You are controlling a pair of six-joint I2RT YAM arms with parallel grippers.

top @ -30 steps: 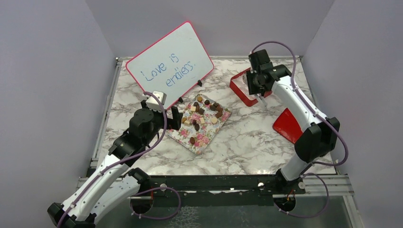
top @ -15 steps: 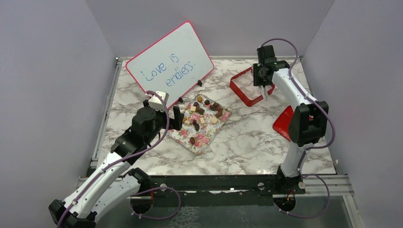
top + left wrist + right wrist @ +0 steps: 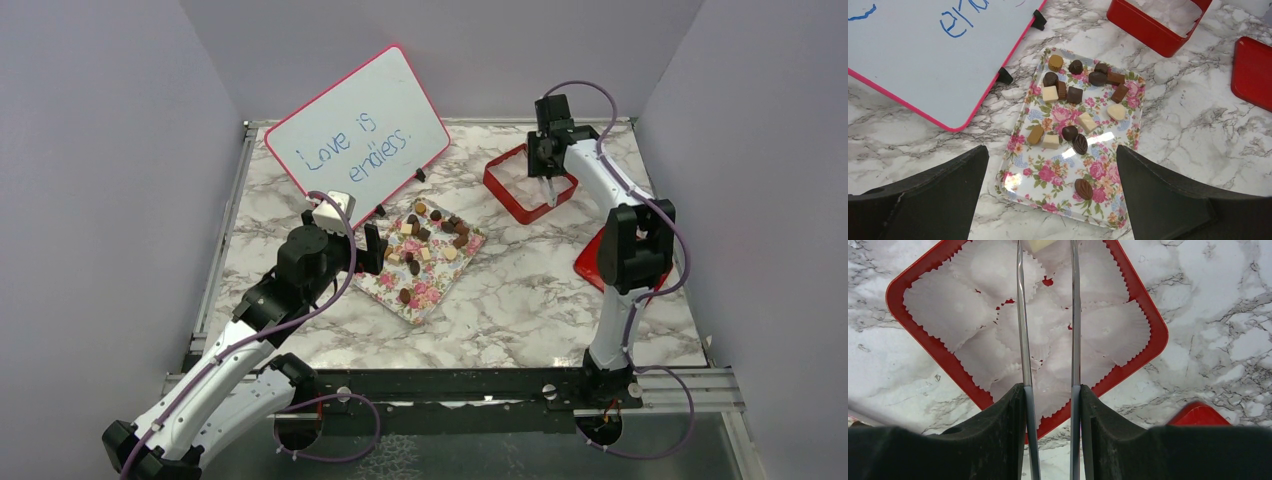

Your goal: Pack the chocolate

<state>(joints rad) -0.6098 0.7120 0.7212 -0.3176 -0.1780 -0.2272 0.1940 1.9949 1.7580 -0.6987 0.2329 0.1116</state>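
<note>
Several brown, dark and cream chocolate pieces [image 3: 1069, 93] lie on the floral tray [image 3: 1013, 182], with one leaf-shaped dark piece [image 3: 1083, 189] near its front end. My left gripper [image 3: 1052, 165] hangs open above that end of the tray [image 3: 420, 300], holding nothing. My right gripper [image 3: 1048, 387] is shut on a pair of metal tongs [image 3: 1021, 315]. The tongs' tips pinch a cream chocolate piece [image 3: 1040, 244] at the top edge of the right wrist view. They hang over the red box [image 3: 1143, 310], which is lined with white paper cups [image 3: 948, 305].
A pink-framed whiteboard [image 3: 355, 125] stands behind the tray at the back left. The red lid [image 3: 598, 262] lies right of the box [image 3: 500, 190], partly under my right arm. Marble tabletop [image 3: 520, 300] lies between the tray and the lid.
My right arm has lowered the tongs and moved them toward the back of the table. My left arm has stayed put.
</note>
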